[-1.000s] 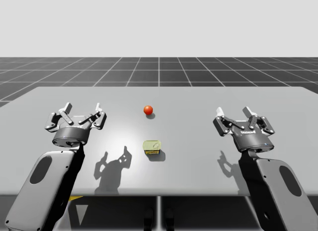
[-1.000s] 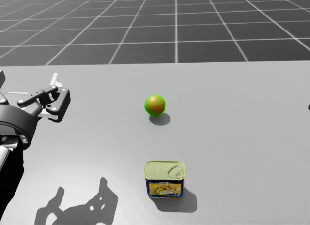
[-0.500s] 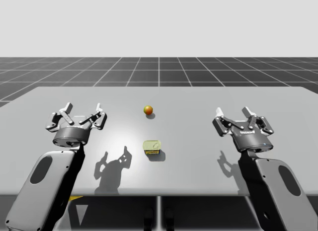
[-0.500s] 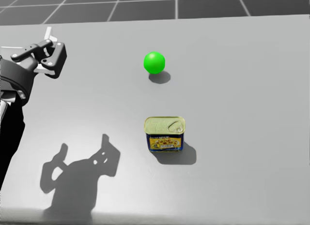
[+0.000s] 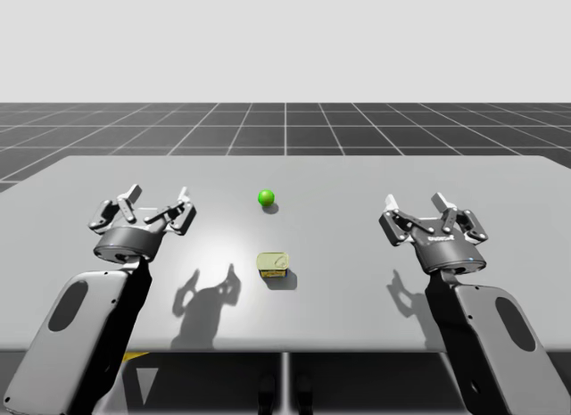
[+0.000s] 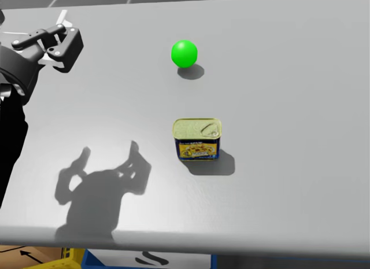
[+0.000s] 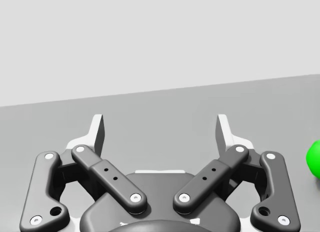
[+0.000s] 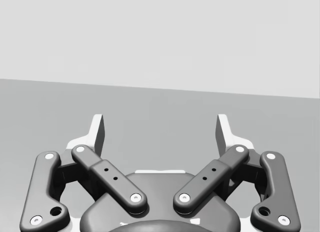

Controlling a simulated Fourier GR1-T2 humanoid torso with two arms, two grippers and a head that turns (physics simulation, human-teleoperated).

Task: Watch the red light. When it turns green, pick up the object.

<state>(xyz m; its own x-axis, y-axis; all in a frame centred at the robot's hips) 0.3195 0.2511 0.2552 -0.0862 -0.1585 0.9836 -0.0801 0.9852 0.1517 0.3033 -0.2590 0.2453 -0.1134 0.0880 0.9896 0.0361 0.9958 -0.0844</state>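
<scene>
Saw L claw w/ fingers apart, empty, over table left side. Noted light green, mid-table, far side. Found can lid-up just this side of light, well apart from both claws, long side approx. left-right. Saw R claw likewise apart, empty. Judged L claw slightly nearer; placed can to its right, closer to torso.

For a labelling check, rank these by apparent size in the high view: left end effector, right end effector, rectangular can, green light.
1. left end effector and right end effector: they look alike, so tied.
2. rectangular can.
3. green light, smallest, though it lies farther from the camera.
</scene>
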